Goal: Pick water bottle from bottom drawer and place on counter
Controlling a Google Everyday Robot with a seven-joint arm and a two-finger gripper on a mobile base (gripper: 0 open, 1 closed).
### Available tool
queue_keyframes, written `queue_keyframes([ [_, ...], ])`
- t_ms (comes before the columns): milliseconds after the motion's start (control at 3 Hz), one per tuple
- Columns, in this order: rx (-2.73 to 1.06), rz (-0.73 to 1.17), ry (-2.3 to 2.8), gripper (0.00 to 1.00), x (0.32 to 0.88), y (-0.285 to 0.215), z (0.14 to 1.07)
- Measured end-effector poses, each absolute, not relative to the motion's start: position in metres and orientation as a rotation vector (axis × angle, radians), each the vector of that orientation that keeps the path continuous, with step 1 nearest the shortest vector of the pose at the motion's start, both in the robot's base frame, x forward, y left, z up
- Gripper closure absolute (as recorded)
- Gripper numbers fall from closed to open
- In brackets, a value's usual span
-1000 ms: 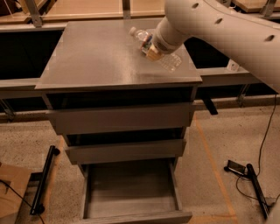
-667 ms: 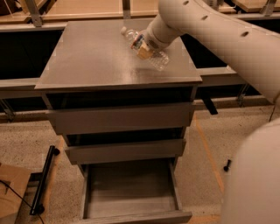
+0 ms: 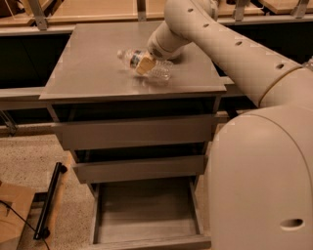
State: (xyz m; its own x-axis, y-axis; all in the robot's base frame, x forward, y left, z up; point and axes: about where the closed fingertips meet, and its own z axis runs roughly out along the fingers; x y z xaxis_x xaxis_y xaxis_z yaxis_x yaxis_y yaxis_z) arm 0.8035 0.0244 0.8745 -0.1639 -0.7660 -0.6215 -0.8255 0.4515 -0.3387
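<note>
The water bottle (image 3: 146,65), clear and crinkled, lies tilted on its side over the middle of the grey counter (image 3: 93,68), cap toward the left. My gripper (image 3: 146,62) reaches in from the upper right and is opening on the water bottle around its middle, one tan finger pad (image 3: 145,64) across it. I cannot tell whether the bottle rests on the counter or hangs just above it. The bottom drawer (image 3: 146,215) stands pulled open at the bottom, and its tray shows nothing inside.
The two upper grey drawers (image 3: 137,132) are nearly shut. My cream arm (image 3: 264,146) fills the right side. A black bar (image 3: 49,200) lies on the speckled floor at left. Tan wooden tabletops (image 3: 98,10) stand behind the cabinet.
My gripper has carried the water bottle leftward over the counter, from its right part toward the middle. My arm now covers more of the right side.
</note>
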Motion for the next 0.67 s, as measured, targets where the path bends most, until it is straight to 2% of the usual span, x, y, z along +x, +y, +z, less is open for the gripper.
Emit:
queue_keyframes([
  [333,-1.341,0.162,1.926,0.0,0.8082,0.0418,0.8655],
  [667,-1.341,0.166,1.926,0.0,0.8085,0.0428,0.8649],
])
